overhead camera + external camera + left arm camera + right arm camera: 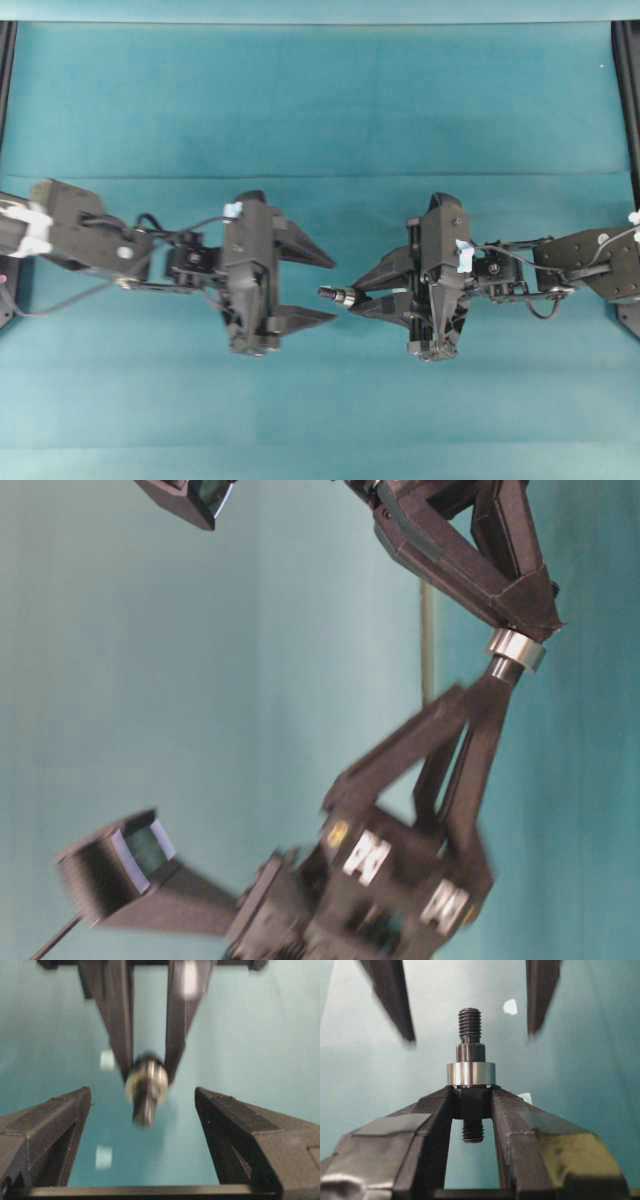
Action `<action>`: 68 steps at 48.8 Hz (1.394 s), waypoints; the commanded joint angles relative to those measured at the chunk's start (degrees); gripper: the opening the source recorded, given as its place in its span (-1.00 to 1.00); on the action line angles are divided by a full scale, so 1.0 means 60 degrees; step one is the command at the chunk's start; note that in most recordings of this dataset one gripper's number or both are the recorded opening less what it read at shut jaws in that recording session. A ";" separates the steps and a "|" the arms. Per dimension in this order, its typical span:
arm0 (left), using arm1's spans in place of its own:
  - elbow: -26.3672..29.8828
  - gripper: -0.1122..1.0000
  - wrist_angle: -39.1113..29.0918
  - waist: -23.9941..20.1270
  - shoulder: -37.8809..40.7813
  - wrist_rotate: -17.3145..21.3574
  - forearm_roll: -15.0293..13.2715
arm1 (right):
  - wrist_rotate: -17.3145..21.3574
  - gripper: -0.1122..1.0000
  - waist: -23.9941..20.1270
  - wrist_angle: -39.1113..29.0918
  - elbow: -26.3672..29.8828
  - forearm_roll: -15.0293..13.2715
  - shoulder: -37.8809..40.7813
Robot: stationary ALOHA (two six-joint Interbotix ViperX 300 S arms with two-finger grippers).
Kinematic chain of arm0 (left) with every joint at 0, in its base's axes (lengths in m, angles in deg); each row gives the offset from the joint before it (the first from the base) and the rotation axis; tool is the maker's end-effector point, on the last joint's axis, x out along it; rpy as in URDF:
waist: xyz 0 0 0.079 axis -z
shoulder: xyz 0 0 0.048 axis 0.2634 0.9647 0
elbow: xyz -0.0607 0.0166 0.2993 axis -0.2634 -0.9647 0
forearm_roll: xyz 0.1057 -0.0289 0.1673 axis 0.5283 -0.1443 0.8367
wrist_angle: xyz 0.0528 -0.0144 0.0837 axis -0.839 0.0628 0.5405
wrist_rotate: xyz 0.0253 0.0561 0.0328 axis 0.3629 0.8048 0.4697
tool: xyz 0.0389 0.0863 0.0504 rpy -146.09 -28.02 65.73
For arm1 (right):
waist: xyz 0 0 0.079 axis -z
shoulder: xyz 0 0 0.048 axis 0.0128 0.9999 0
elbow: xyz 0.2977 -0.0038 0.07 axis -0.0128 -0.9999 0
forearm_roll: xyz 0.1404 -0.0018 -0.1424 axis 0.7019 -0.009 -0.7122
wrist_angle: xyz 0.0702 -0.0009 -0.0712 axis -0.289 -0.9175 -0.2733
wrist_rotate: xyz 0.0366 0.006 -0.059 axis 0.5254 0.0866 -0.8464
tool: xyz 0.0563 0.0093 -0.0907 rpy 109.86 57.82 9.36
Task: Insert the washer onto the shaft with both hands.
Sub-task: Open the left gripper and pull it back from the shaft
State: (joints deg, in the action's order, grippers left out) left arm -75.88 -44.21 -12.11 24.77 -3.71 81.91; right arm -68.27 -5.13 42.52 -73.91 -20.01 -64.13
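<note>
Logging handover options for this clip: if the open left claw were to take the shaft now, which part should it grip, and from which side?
Probably the bare threaded tip of the shaft, approached end-on from the left claw side. The right claw clamps the middle, and the washer sits against its fingertips, so only that stub pointing at the left claw is free.

A lab test bench: teal cloth-covered table, black frame rails at its edges
</note>
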 commanded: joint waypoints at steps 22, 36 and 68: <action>-0.1187 0.82 -0.1436 0.0103 -0.2358 0.0029 0.0015 | 0.0044 -0.80 -0.0029 0.0044 0.0176 -0.0015 -0.0073; -0.1216 0.82 -0.1743 0.0103 -0.2593 0.0029 0.0015 | 0.0044 -0.80 -0.0029 0.0044 0.0176 -0.0015 -0.0073; -0.1187 0.82 -0.1758 0.0103 -0.2593 0.0029 0.0015 | 0.0044 -0.80 -0.0029 0.0059 0.0176 -0.0015 -0.0073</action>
State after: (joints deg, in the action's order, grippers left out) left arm -84.06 -55.02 -11.58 10.09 -3.63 81.91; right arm -68.27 -5.22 42.52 -73.82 -20.01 -64.13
